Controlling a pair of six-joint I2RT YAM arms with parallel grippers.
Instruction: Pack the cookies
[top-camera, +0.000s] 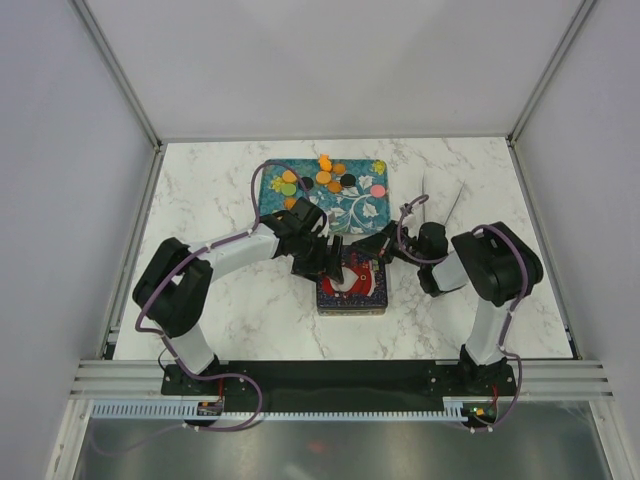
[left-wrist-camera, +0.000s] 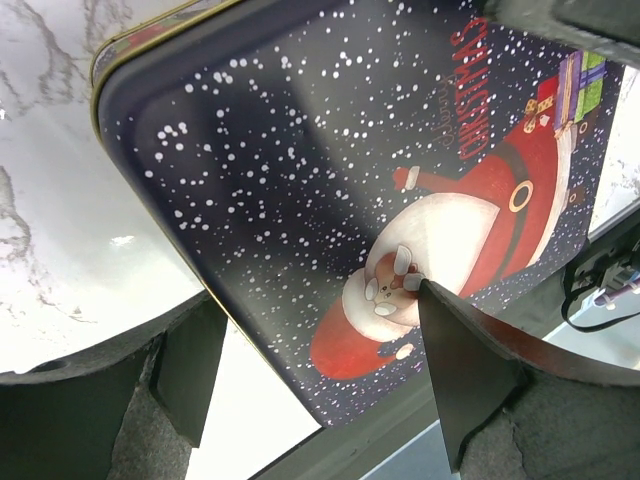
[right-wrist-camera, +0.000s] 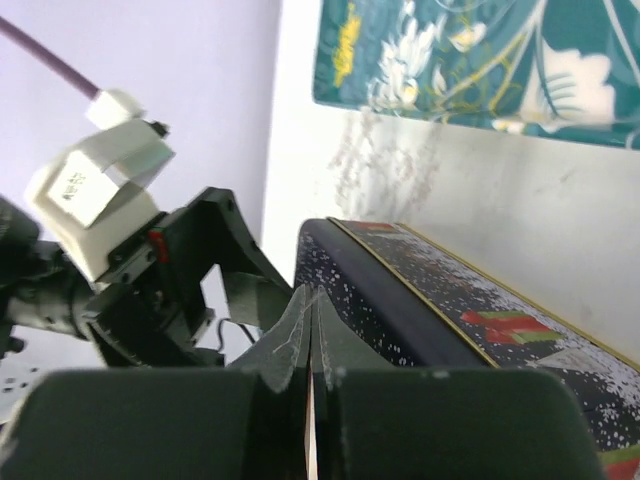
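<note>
The cookies (top-camera: 325, 178), orange, green, pink and black, lie on the far half of the teal flowered tray (top-camera: 370, 208); just in front of it on the marble surface (top-camera: 215, 200) sits a Santa-printed tin (left-wrist-camera: 300, 190); the left jaws stand wide apart over its lid, holding nothing; the right jaws are pressed together beside the tin's edge.

The right gripper (right-wrist-camera: 308, 310), jaws pressed together, is just beside a dark tin (right-wrist-camera: 420, 300) at three o'clock; a teal tray (right-wrist-camera: 470, 60) at one o'clock.
</note>
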